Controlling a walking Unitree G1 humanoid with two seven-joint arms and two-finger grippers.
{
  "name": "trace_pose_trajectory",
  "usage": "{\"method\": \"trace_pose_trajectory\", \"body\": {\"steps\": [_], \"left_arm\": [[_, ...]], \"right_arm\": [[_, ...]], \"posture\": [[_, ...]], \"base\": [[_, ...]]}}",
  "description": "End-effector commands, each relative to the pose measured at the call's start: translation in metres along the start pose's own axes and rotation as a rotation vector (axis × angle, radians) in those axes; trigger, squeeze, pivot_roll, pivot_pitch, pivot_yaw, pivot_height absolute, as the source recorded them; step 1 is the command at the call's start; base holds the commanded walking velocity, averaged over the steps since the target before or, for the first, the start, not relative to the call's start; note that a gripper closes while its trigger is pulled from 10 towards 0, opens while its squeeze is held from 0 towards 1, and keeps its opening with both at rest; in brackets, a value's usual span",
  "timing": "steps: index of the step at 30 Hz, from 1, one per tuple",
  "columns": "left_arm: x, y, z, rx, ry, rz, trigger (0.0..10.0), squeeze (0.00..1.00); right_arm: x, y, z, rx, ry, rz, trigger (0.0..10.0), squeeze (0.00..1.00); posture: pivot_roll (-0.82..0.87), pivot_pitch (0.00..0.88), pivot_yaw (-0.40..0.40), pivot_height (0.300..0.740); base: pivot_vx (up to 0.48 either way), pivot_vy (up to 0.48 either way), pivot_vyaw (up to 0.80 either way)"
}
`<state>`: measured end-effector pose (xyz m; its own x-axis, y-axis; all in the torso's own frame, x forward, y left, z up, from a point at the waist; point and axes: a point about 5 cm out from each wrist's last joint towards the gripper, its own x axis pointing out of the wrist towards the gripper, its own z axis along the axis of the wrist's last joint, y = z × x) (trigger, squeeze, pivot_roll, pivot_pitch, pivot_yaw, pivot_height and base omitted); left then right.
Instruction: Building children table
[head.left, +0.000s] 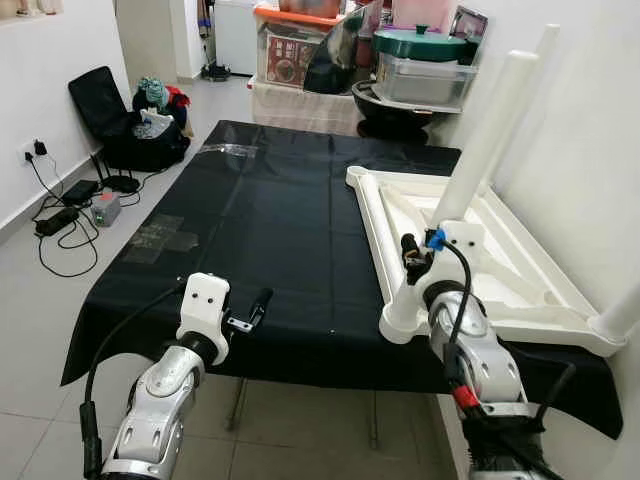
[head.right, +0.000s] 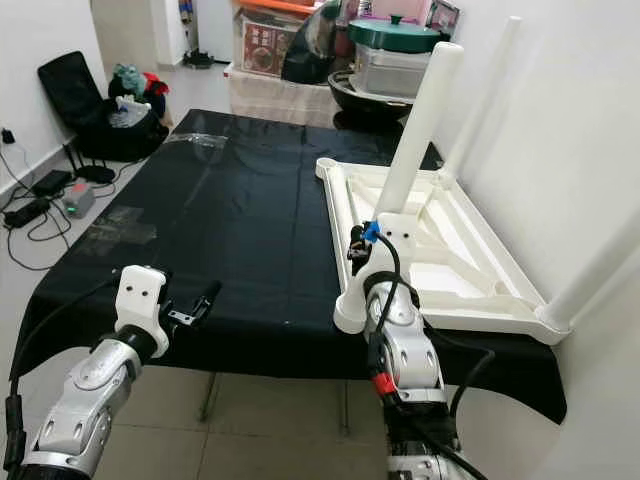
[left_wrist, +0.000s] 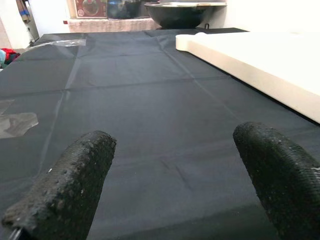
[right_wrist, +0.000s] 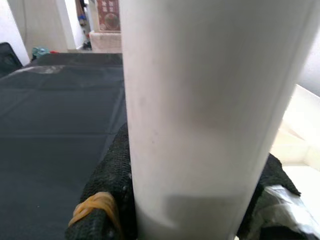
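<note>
- Two silver robot arms reach up from the near edge of the picture, one on each side.
- On the left, the left claw (head.left: 256, 306) hangs just over the near edge of the black cloth (head.left: 260, 220) that covers the surface. Its two black fingers (left_wrist: 70, 185) are spread wide apart and pinch nothing.
- On the right, the right claw (right_wrist: 185, 200) is pinching a round white plastic table leg (head.left: 485, 140). In the right wrist view its black fingers (right_wrist: 107, 185) press on both sides of the leg.
- That leg stands up with a slight tilt, rising from the near left corner of the white plastic table top (head.left: 500, 255).
- The table top lies upside down on the right side of the black cloth, next to the white wall (head.left: 590, 120).
- Another white leg (head.left: 622, 312) sticks up from the near right corner of the table top.
- A third white leg (head.left: 545, 42) shows at the far corner, by the wall.
- Behind the surface sit a big black bowl (head.left: 400, 108) and a clear box with a green lid (head.left: 420, 45).
- Far to the left, on the floor, lie black cables (head.left: 55, 215) and a black bag (head.left: 125, 125) with clothes.
</note>
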<state>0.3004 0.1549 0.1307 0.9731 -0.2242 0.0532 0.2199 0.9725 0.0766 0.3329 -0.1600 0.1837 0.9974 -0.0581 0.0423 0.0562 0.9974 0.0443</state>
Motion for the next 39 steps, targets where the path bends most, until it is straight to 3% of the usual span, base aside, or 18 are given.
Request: {"method": "trace_pose_trajectory", "body": {"steps": [1,8,9,20,27,36,39], "left_arm": [[0.0,-0.004,-0.002,0.016,0.011,-0.02,10.0,0.0],[0.0,-0.004,-0.002,0.018,0.013,-0.021,10.0,0.0],[0.0,-0.003,-0.002,0.019,0.013,-0.018,10.0,0.0],[0.001,-0.002,0.0,0.037,0.002,-0.014,10.0,0.0],[0.002,0.003,0.008,-0.004,-0.05,0.007,10.0,0.0],[0.003,0.006,0.013,-0.024,-0.081,0.028,10.0,0.0],[0.003,0.007,0.014,-0.028,-0.087,0.029,10.0,0.0]], "right_arm": [[-0.005,0.006,-0.006,-0.023,0.011,0.06,0.0,0.0],[-0.004,0.006,-0.012,-0.027,0.039,0.065,0.0,0.0],[-0.002,0.006,-0.012,-0.032,0.05,0.056,10.0,0.0],[0.002,0.005,-0.007,-0.054,0.035,0.063,10.0,0.0],[-0.003,0.017,0.0,-0.063,-0.021,0.151,10.0,0.0],[-0.005,0.018,-0.001,-0.058,-0.023,0.18,10.0,0.0],[-0.007,0.023,0.002,-0.077,-0.052,0.239,10.0,0.0]], "posture": [[0.06,0.0,-0.108,0.74],[0.07,0.0,-0.113,0.74],[0.07,0.0,-0.113,0.74],[0.07,0.0,-0.115,0.74],[0.07,0.0,-0.111,0.74],[0.07,0.0,-0.113,0.74],[0.07,0.0,-0.116,0.74]], "base": [[0.0,0.0,0.0],[0.0,0.0,0.0],[0.0,0.0,0.0],[0.0,0.0,0.0],[0.0,0.0,0.0],[0.407,0.0,-0.58],[0.48,0.0,-0.8]]}}
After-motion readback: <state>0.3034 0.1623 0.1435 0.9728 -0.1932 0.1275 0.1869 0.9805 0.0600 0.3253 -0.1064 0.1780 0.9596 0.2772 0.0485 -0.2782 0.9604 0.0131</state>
